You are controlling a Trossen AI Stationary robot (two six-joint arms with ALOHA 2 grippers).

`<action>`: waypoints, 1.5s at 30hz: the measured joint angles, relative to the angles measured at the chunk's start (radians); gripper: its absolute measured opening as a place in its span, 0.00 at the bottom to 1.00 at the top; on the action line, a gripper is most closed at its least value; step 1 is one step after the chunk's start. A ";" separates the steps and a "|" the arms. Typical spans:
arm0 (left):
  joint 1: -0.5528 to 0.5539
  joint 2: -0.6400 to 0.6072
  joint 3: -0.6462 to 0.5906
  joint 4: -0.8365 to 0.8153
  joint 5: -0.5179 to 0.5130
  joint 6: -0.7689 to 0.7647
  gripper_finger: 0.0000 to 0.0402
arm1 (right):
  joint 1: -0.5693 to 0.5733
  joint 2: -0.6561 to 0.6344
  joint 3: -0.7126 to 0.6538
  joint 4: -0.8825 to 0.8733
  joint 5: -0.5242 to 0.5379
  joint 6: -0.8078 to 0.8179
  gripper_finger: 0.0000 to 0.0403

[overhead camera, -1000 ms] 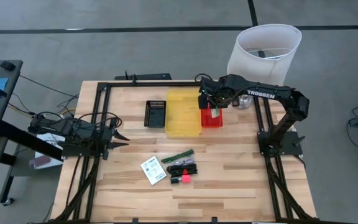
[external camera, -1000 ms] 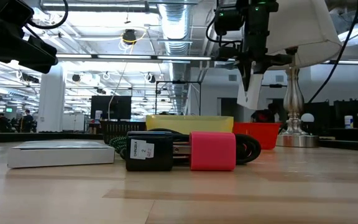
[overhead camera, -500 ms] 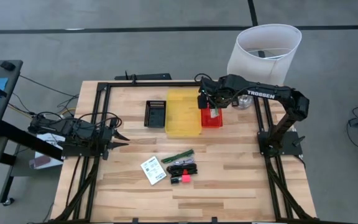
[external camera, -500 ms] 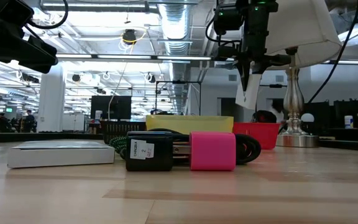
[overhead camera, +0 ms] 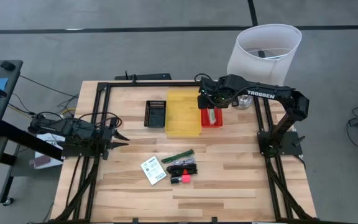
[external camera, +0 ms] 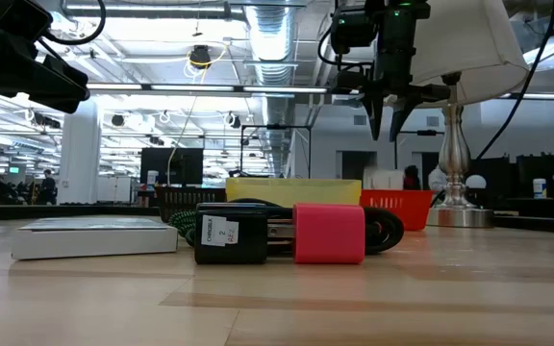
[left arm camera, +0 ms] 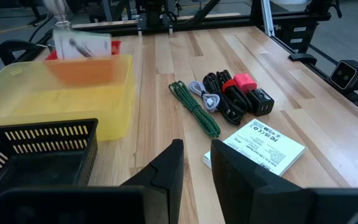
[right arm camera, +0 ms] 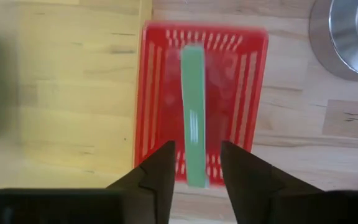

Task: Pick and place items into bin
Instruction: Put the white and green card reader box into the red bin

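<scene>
Nearest on the table lies the cluster I have yet to clear: the flat white labelled packet (overhead camera: 153, 170) on the left of it, and just right of that the black cord bundle (overhead camera: 184, 168) with the small pink-red block (overhead camera: 183, 178) at its near edge. The thin green cord (overhead camera: 180, 155) lies just beyond the bundle, slanting across the wood.

My left gripper (overhead camera: 118, 138) waits at the left edge of the table, level with that cluster but well apart from it. Its fingers (left arm camera: 166, 169) stand with a narrow gap between them and nothing in it.

Farther back sit three bins in a row: the black basket (overhead camera: 155, 113) on the left, the yellow tray (overhead camera: 183, 112) touching it in the middle, and the red basket (overhead camera: 212, 117) against the tray's right side.

My right gripper (overhead camera: 211, 101) hangs directly over the red basket, pointing straight down. Its fingers (right arm camera: 156, 169) are parted and grip nothing. Between them, below, a green-striped packet (right arm camera: 193, 115) shows blurred inside the red basket, running its length; whether it already rests on the basket floor I cannot tell.

Beyond the far right corner stands a white lamp shade (overhead camera: 265, 51).
</scene>
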 joint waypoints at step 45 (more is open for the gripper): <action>0.000 0.000 0.000 0.000 0.000 0.000 0.18 | 0.328 0.000 0.000 0.073 -0.096 0.146 0.33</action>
